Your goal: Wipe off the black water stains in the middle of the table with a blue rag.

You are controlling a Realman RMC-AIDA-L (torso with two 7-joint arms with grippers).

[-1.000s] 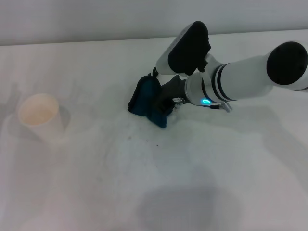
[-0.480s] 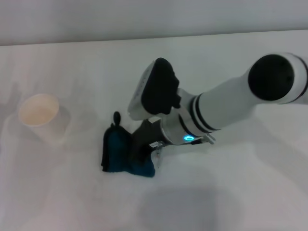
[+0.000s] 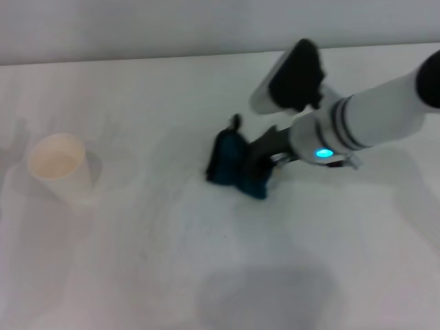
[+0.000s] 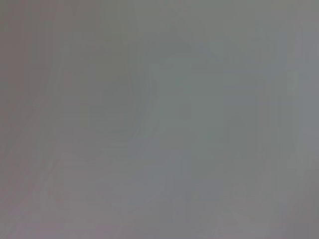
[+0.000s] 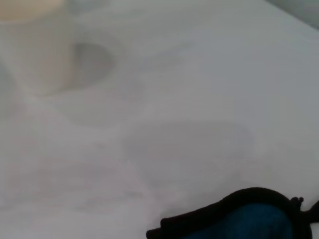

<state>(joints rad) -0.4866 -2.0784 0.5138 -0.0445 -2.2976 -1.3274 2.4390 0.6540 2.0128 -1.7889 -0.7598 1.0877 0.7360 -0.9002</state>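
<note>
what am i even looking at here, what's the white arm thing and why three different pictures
It is a two-armed robot seen through its own cameras. The head view looks down on a white table. The white arm is its right arm; the right gripper presses a blue rag onto the table, apparently to wipe stains. One tiny dark speck shows nearby. A paper cup stands to the left. The right wrist view shows the rag's edge and the cup up close. The left wrist view shows only plain grey; that arm is out of sight.
</note>
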